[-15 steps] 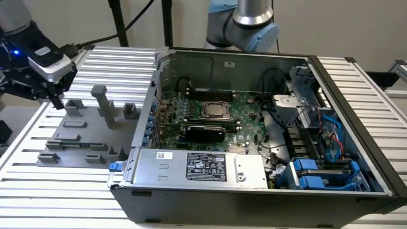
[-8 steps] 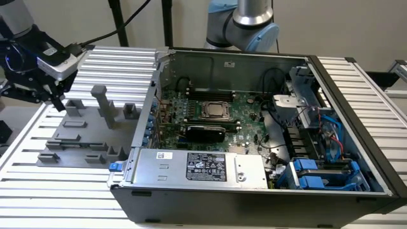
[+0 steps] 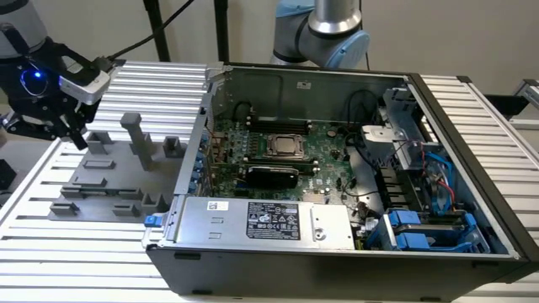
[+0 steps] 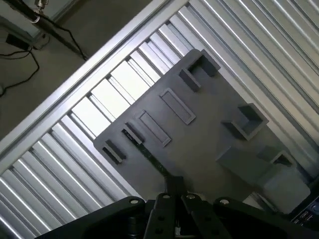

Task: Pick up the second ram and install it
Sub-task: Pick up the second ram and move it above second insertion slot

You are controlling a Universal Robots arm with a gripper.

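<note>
The second ram [image 4: 145,151] is a thin green stick seen edge-on. It runs along the rim of the grey fixture plate [image 4: 209,129] and its near end is hidden behind my fingertips. My gripper [image 4: 174,183] has its fingers drawn together clear of that stick. The stick still rests in its holders. In the exterior view the gripper [image 3: 78,140] hangs at the far corner of the fixture plate [image 3: 110,189], on the exterior view's left. It is well away from the open computer case [image 3: 337,252] and its motherboard [image 3: 324,165].
Grey posts and blocks [image 3: 139,142] stand up from the fixture plate near the gripper. The black memory slots [image 3: 282,125] lie behind the CPU socket [image 3: 284,146] inside the case. Ribbed aluminium table slats [image 3: 76,252] surround everything. Cables and blue drive bays [image 3: 425,230] crowd the case's right side.
</note>
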